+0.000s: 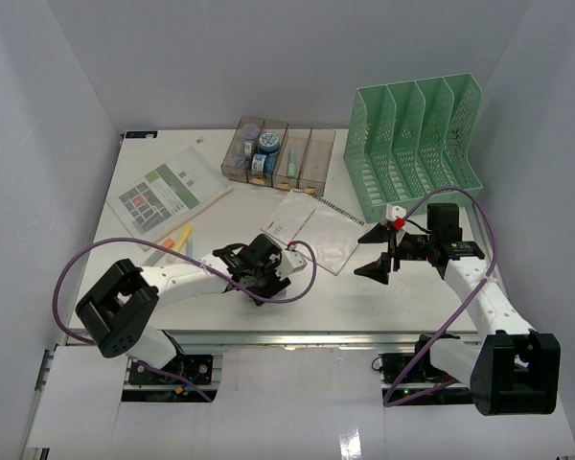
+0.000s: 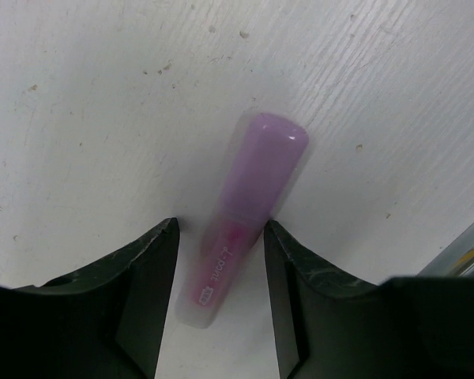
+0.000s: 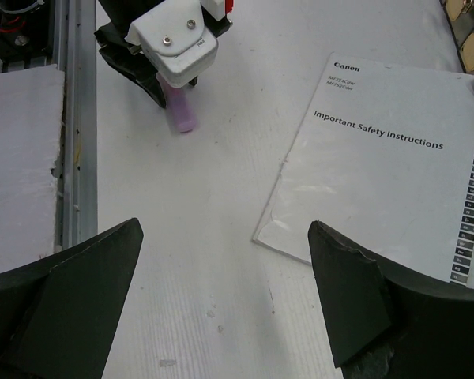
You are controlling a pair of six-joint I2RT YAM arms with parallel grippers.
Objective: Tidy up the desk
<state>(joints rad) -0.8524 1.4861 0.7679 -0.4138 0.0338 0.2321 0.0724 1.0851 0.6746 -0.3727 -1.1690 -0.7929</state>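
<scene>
A purple highlighter (image 2: 249, 213) lies on the white desk (image 1: 364, 297) near its front edge. My left gripper (image 2: 221, 229) is low over the desk and straddles the pen's lower half. Its jaws stand a little wider than the pen, with a gap on the left side. In the right wrist view the left gripper (image 3: 170, 47) covers all but the pen's end (image 3: 182, 117). The left gripper (image 1: 257, 268) hides the pen in the top view. My right gripper (image 1: 374, 253) hovers open and empty at mid-right, its fingers (image 3: 103, 268) wide over bare desk.
A white Canon safety booklet (image 1: 311, 230) lies mid-desk, its corner between the right fingers' line (image 3: 395, 174). A green mesh file rack (image 1: 417, 144) stands back right beside clear bins (image 1: 278, 153). A green-printed leaflet (image 1: 168, 192) and more highlighters (image 1: 177, 240) lie left. A silver rail (image 1: 297, 337) edges the front.
</scene>
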